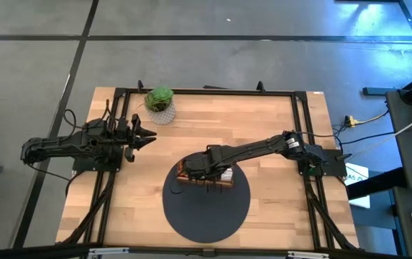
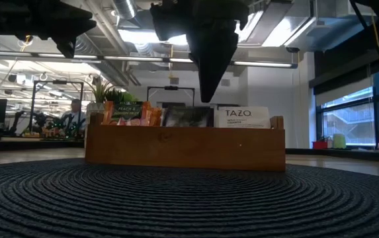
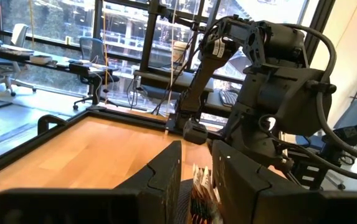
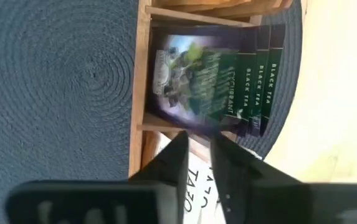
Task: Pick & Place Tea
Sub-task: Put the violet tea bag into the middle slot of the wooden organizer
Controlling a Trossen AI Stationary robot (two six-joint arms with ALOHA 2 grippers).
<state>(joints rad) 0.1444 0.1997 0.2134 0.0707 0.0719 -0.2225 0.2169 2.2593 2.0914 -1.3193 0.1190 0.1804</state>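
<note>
The tea is small flat packets standing in a brown wooden three-part tray (image 2: pixel 186 149): orange ones (image 2: pixel 133 114), black-green ones (image 2: pixel 188 117) and white ones (image 2: pixel 242 117). In the right wrist view the front black-green packet (image 4: pixel 197 81) leans back against the others of its row in the middle compartment. My right gripper (image 4: pixel 198 146) points straight down just above that compartment (image 2: pixel 210 98). Its fingers stand a narrow gap apart with nothing between them. My left gripper (image 1: pixel 150 137) waits level near the table's left edge, open and empty (image 3: pixel 197 177).
The tray sits at the far part of a round dark woven mat (image 1: pixel 206 208) in the table's near middle. A small green potted plant (image 1: pixel 160 101) stands at the far edge, left of centre. Bare wooden tabletop (image 1: pixel 263 122) lies around the mat.
</note>
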